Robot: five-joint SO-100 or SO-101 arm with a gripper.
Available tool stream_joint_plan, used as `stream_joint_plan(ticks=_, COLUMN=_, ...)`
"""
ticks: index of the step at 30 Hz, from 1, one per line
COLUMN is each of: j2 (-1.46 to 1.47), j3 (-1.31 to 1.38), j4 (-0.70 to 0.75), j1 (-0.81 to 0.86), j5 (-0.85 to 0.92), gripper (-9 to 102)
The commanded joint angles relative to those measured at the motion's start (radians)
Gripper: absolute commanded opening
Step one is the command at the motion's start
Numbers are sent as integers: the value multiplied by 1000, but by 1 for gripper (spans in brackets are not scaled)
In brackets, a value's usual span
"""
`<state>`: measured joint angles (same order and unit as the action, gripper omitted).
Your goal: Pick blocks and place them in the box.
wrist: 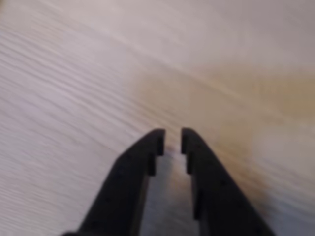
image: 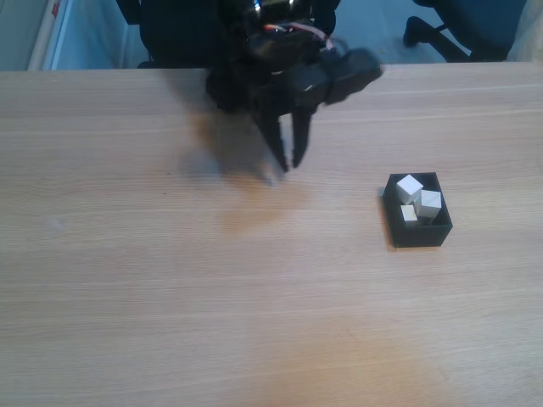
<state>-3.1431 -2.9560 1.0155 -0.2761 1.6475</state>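
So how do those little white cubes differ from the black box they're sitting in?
The blocks are white and solid; the box is black and hollow, open at the top. Each block is much smaller than the box, which holds three of them. The blocks lie jumbled at different angles, while the box sits flat on the table. Both are matte and straight-edged, and the hand touches neither.

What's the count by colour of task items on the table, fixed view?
White blocks: 3, at and, all inside the box
Black box: 1
Total: 4
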Motion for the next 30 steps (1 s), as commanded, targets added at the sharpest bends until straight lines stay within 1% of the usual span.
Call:
stream_joint_plan(ticks=1, j2=-146, j3=-64, j4=138, j1=71, j5=3, gripper=0)
stream_joint_plan(ticks=5, j2=-267, j3=-140, j4=291, j1=114, j5=-20, gripper=0)
stream_joint_plan(ticks=12, j2=-267, j3=-218, j4=416, j1=152, j5=-54, gripper=0)
stream_joint_plan(ticks=15, j2=-267, j3=-255, j4=413, j1=167, j5=-140, gripper=0)
stream_joint_plan(ticks=22, j2=-267, j3=-255, j4=413, j1=172, j5=-141, gripper=0)
stream_joint_plan(ticks=30, j2=-267, j3=-255, j4=413, j1=172, j5=-140, gripper=3)
